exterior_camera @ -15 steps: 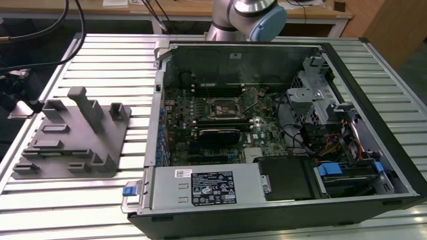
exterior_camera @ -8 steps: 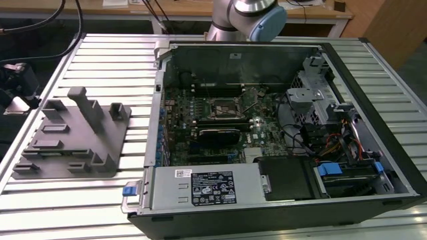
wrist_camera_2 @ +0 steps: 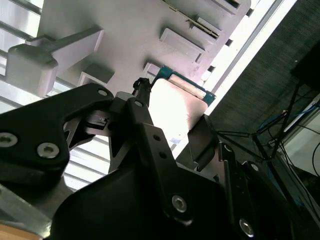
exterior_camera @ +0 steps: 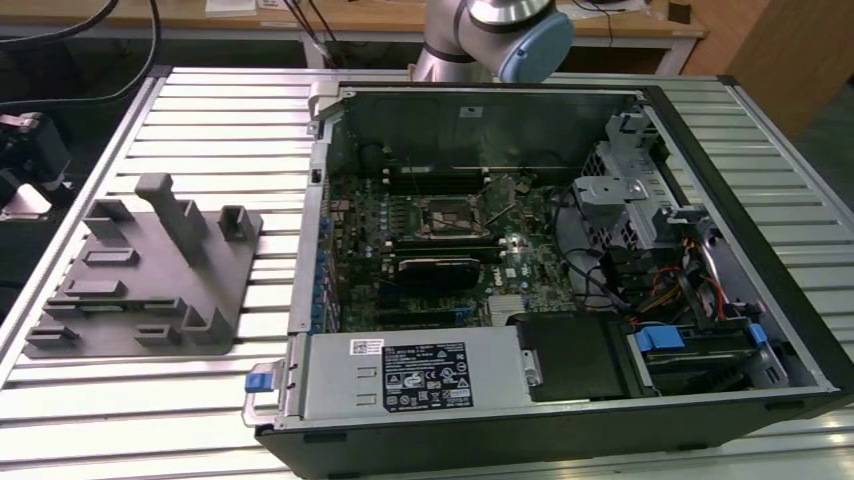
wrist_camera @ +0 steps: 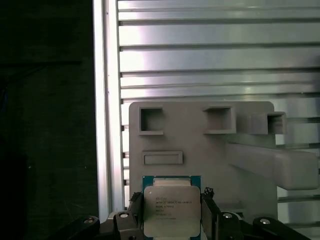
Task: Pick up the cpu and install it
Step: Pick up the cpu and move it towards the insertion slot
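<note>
In both wrist views the cpu [wrist_camera: 171, 212] [wrist_camera_2: 172, 112], a flat silver square with a green rim, sits between my black fingers [wrist_camera: 210, 212]. My gripper [wrist_camera: 171, 196] [wrist_camera_2: 175, 106] is shut on the cpu's two opposite edges. The chip looks lifted clear of the grey moulded tray [wrist_camera: 200, 145] [wrist_camera_2: 125, 30], which lies below it. In the exterior view that tray [exterior_camera: 140, 270] lies on the slatted table at the exterior view's left. The dark socket frame [exterior_camera: 447, 213] sits on the motherboard inside the open computer case.
The open computer case [exterior_camera: 694, 140] fills the exterior view's right, with a drive cage, cables and a power supply [exterior_camera: 400, 375] around the board. The tray's upright posts [exterior_camera: 167, 205] stick up. The arm's base [exterior_camera: 487, 35] stands behind the case. A dark floor [wrist_camera: 45, 125] lies past the table edge.
</note>
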`<state>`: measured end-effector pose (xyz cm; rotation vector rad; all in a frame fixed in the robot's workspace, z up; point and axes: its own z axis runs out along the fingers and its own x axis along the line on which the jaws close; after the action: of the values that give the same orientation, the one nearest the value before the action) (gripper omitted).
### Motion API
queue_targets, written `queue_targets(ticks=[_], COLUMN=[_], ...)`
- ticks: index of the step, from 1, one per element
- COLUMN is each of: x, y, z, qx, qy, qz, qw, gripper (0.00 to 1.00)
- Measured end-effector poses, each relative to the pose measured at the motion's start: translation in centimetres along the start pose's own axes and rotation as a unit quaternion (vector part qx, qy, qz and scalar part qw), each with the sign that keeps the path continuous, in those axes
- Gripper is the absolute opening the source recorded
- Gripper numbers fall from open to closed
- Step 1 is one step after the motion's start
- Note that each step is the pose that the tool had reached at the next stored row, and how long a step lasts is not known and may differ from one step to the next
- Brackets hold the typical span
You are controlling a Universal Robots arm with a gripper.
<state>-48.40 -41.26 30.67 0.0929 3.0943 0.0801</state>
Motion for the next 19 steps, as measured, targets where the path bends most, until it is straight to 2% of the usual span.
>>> queue_targets(ticks=[19], x=[-0.18], y=[0.28], z=[-4.17], qx=[-0.0005], qy=[-0.0088], qz=[0.0], qw=[1.0], gripper=[0.55])
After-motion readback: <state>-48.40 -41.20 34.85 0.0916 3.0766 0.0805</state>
